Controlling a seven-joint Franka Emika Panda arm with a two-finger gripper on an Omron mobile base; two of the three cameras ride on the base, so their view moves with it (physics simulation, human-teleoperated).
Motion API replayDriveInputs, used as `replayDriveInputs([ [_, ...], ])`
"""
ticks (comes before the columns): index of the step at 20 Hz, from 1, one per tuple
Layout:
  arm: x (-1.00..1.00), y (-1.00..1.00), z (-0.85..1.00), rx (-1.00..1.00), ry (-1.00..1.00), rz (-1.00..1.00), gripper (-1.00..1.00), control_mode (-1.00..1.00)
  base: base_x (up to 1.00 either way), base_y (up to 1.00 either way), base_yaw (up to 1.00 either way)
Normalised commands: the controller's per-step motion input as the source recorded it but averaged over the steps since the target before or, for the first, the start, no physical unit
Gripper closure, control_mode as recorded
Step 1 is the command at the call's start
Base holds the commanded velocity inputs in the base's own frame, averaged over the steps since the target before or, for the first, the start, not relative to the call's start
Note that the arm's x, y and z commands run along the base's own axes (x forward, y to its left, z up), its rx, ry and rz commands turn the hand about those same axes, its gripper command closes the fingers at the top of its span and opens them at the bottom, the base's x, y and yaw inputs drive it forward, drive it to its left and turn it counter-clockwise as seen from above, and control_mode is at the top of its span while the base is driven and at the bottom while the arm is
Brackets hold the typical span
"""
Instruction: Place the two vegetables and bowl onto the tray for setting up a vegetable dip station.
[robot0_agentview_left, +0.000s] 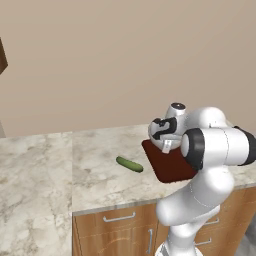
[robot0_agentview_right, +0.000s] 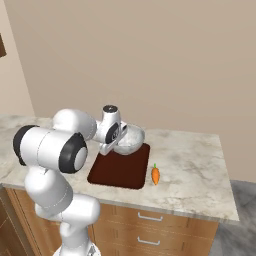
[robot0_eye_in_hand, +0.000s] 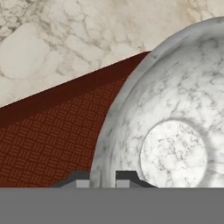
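My gripper (robot0_eye_in_hand: 103, 180) is shut on the rim of the speckled grey-white bowl (robot0_eye_in_hand: 175, 131), one fingertip inside the wall and one outside. The bowl (robot0_agentview_right: 132, 139) sits at the far edge of the dark reddish-brown tray (robot0_agentview_right: 119, 172), partly past it over the counter; I cannot tell whether it touches the tray. In the left base view the hand (robot0_agentview_left: 167, 144) is above the tray (robot0_agentview_left: 167, 167) and hides most of the bowl. The green cucumber (robot0_agentview_left: 129, 164) lies on the counter left of the tray. The orange carrot (robot0_agentview_right: 155, 175) lies on the counter just right of the tray.
The marble counter (robot0_agentview_right: 195, 165) runs along a beige wall, with wooden drawers (robot0_agentview_right: 150, 220) below its front edge. The counter ends on the right a little beyond the carrot. My own arm (robot0_agentview_left: 215, 147) hangs over the tray's near right part.
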Motion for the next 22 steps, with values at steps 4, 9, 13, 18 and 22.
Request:
replayDriveInputs([
  [4, -0.03, 0.00, -0.10, 0.00, 0.00, 0.00, 1.00, -1.00, 0.00, 0.00, 0.00],
  [9, -0.06, 0.00, -0.09, 0.00, 0.02, 0.00, -1.00, -1.00, 0.00, 0.00, 0.00],
  [13, -0.09, 0.00, 0.02, 0.00, 0.00, -0.01, -1.00, -1.00, 0.00, 0.00, 0.00],
  [18, -0.24, -0.01, 0.17, 0.00, 0.00, -0.05, -1.00, -1.00, 0.00, 0.00, 0.00],
  [22, -0.31, 0.00, 0.22, 0.00, 0.00, -0.10, -1.00, -1.00, 0.00, 0.00, 0.00],
])
